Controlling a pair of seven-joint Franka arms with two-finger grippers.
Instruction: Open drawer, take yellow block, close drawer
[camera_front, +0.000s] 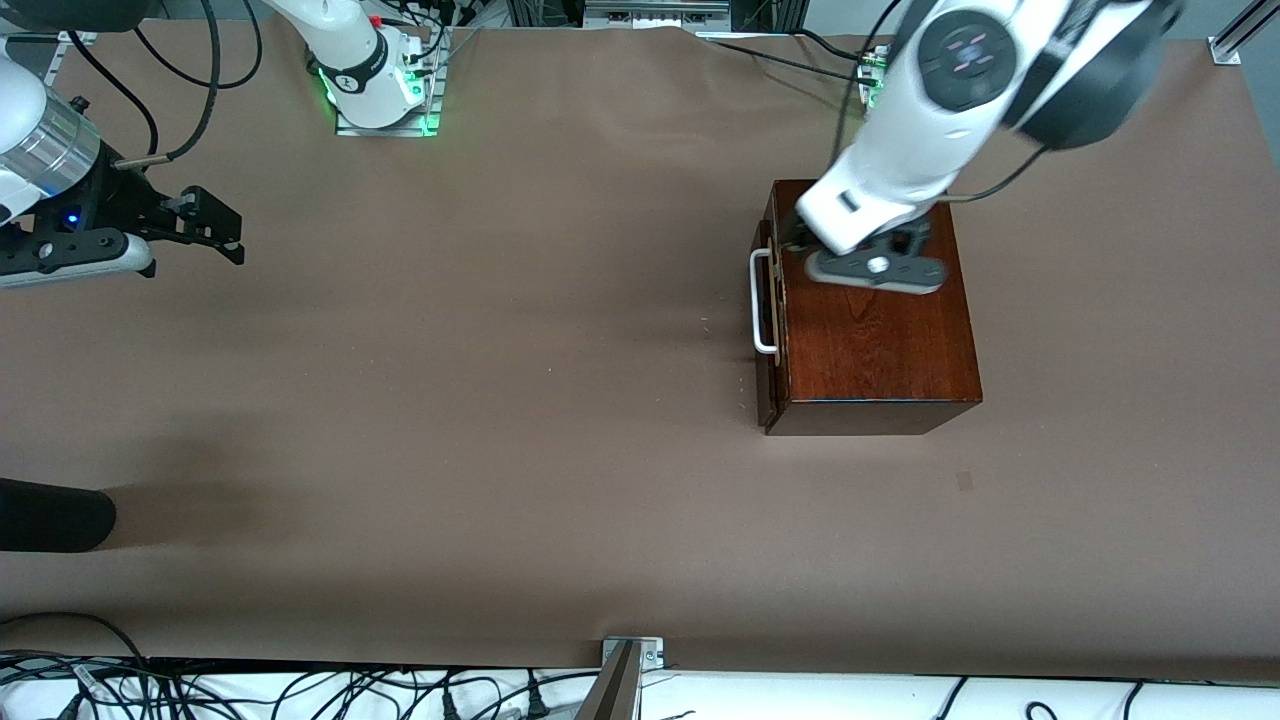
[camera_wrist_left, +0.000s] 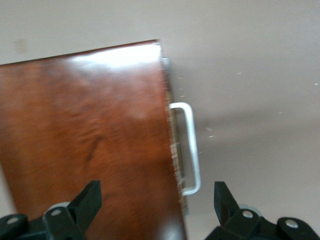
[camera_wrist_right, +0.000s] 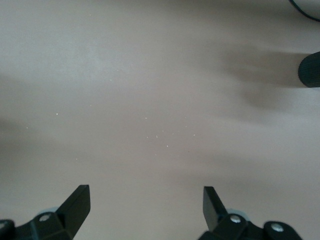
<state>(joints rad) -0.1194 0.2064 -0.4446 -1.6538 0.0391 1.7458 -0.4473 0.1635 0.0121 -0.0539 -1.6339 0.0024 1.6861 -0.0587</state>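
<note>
We see the brown tabletop (camera_front: 500, 400) carrying the wooden box (camera_front: 880, 340), its drawer (camera_front: 768, 300) shut; our left gripper (camera_wrist_left: 157, 200) hovers spread over the box's handle edge, our right gripper (camera_wrist_right: 145, 202) waits spread over bare tabletop

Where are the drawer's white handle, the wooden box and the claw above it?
white handle (camera_front: 764, 302): front view, middle of bar.
wooden box (camera_front: 880, 345): front view, bare top.
left gripper (camera_wrist_left: 157, 197): left wrist view, between open fingertips.
</note>
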